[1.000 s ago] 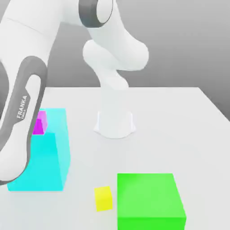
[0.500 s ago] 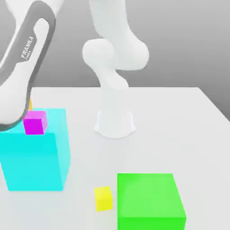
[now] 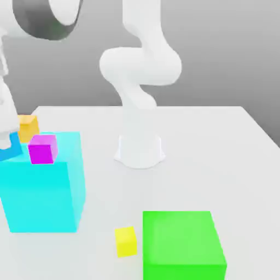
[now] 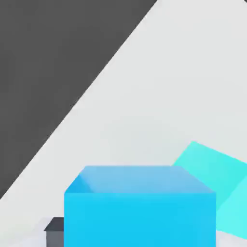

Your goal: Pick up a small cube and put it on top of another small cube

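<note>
Exterior view: hand carries a small blue cube beside the cyan block; its grip cannot be judged. Best: lift clear, align squarely over a target cube.

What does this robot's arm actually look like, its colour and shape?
The arm is glossy white, made of thick rounded segments that bulge at the joints, rising from a white cylindrical base on the table. One joint near the exterior view's upper left has a dark grey band. No loose cables show.
</note>
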`<state>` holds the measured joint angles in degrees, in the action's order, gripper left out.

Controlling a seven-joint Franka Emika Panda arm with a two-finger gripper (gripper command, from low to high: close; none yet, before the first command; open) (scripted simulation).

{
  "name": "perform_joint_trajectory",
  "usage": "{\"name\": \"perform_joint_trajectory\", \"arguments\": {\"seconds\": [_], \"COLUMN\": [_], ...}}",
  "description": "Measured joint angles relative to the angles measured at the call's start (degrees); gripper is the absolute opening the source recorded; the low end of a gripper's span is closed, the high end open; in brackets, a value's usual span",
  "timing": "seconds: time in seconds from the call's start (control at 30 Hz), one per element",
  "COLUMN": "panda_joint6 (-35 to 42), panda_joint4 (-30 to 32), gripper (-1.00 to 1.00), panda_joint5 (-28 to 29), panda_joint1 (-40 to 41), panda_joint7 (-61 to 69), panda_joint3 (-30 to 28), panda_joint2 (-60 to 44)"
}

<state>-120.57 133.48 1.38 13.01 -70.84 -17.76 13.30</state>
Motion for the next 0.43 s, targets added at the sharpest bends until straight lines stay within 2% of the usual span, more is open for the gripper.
{"name": "perform_joint_trajectory", "arguments": {"seconds": [0.17,0.3,0.33,0.43], "panda_joint6": [5.0,-0.7,-2.9,-2.9], "panda_joint4": [5.4,11.0,12.4,12.4], "gripper": [-1.00,-1.00,1.00,1.00], "panda_joint5": [3.7,4.5,4.5,4.5], "panda_joint1": [2.9,3.8,3.9,3.9], "panda_joint7": [-10.9,-13.2,-13.3,-13.3], "panda_joint3": [4.0,4.4,4.3,4.3], "panda_joint2": [10.5,10.4,9.6,9.6]}}
